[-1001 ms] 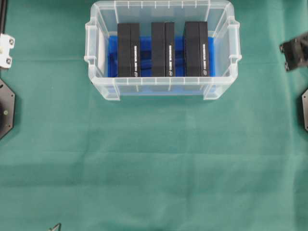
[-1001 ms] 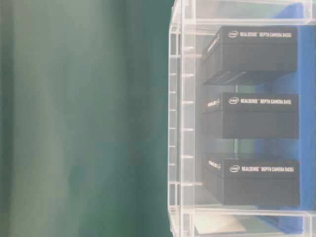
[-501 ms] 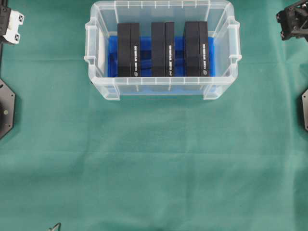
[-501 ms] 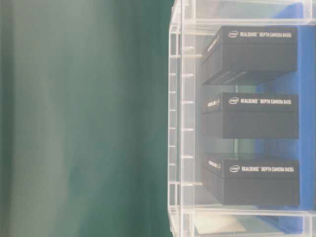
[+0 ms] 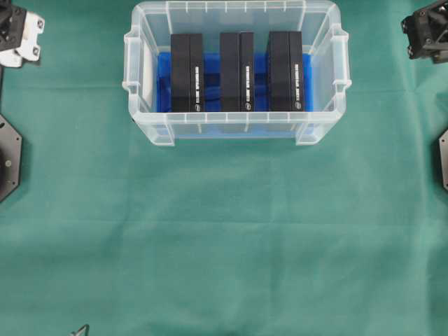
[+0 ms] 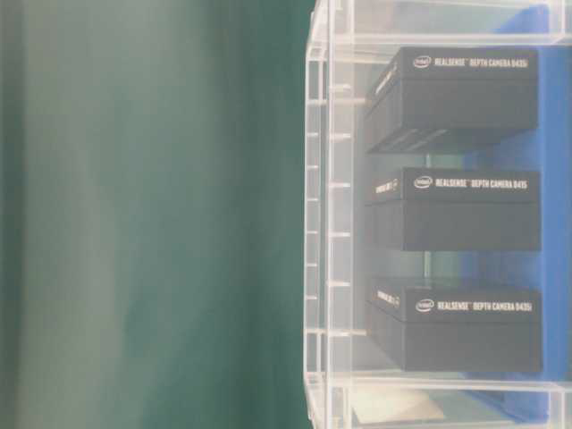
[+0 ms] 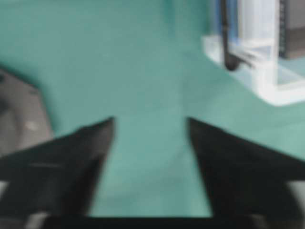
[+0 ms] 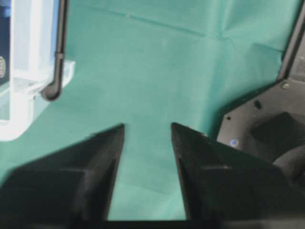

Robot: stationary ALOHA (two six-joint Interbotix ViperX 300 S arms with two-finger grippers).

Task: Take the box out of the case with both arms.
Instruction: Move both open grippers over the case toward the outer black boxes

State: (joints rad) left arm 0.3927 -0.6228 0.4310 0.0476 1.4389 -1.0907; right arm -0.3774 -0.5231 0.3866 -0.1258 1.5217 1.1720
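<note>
The clear case (image 5: pixel 234 128) stands at the far middle of the green cloth. Three black boxes (image 5: pixel 187 72) (image 5: pixel 236 71) (image 5: pixel 285 71) stand side by side on its blue liner (image 5: pixel 213 73). The left arm (image 5: pixel 19 33) is at the far left corner and the right arm (image 5: pixel 427 31) at the far right corner, both well away from the case. In the left wrist view my left gripper (image 7: pixel 150 121) is open over bare cloth, with the case's corner (image 7: pixel 281 90) off to the right. The right gripper (image 8: pixel 147 126) is open too, with the case (image 8: pixel 19 114) off to its left.
Black arm bases sit at the left edge (image 5: pixel 8 157) and the right edge (image 5: pixel 443 157). A small dark object (image 5: pixel 82 329) pokes in at the near edge. In the table-level view the case wall (image 6: pixel 326 223) shows the three boxes stacked in the picture.
Both arms have moved toward the far edge of the table, and the left arm has since edged slightly right. The case and boxes have not moved.
</note>
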